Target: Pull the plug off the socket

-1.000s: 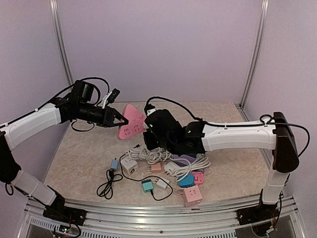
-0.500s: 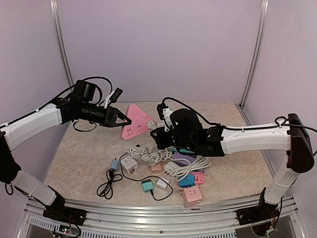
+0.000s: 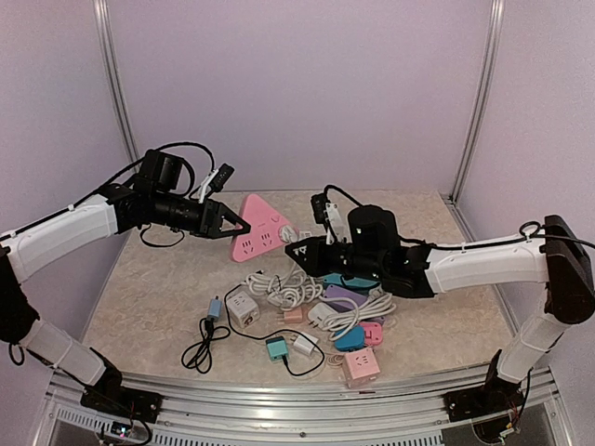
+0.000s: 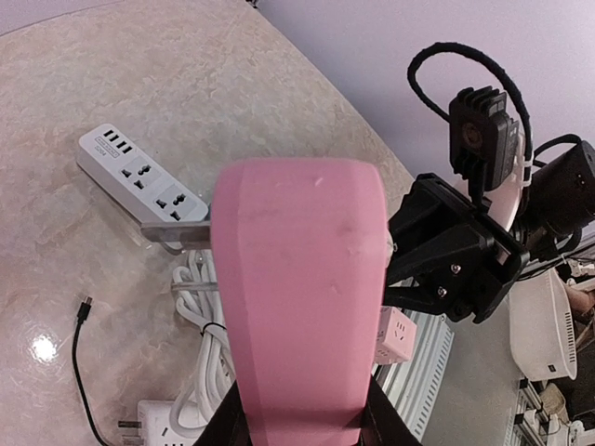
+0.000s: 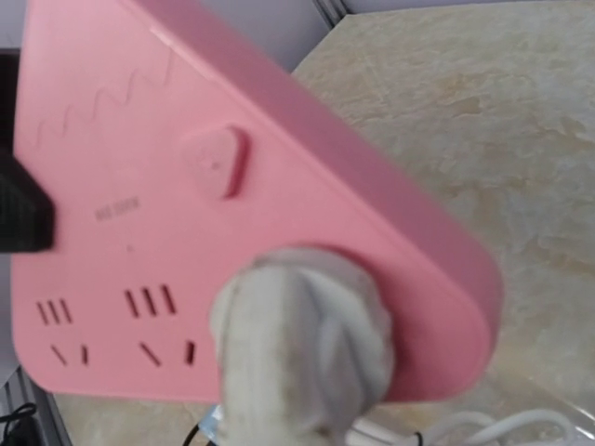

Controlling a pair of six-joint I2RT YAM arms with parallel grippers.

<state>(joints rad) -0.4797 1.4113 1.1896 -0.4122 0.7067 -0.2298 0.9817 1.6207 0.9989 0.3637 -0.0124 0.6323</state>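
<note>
The socket (image 3: 257, 229) is a pink triangular block held off the table, and my left gripper (image 3: 232, 226) is shut on its left edge. From the left wrist its pink edge (image 4: 297, 279) fills the middle, with the dark fingers (image 4: 376, 420) clamped on either side and my left gripper (image 4: 297, 423) at the bottom. A white plug (image 3: 286, 233) sits in the socket's right corner. In the right wrist view the plug (image 5: 302, 358) is blurred and close, seated in the socket's face (image 5: 186, 214). My right gripper (image 3: 297, 249) points at the plug from the right, shut to a point. Its fingers are hidden in its own wrist view.
Below the socket lies a clutter: coiled white cable (image 3: 279, 290), white cube socket (image 3: 244, 307), pink cube (image 3: 361, 365), teal adapter (image 3: 276, 347), blue and purple adapters (image 3: 350, 336), black cable (image 3: 204, 346). A white power strip (image 4: 139, 178) lies on the marble table.
My right arm has turned and shifted slightly right, its gripper still beside the plug. My left gripper and the socket have shifted slightly right.
</note>
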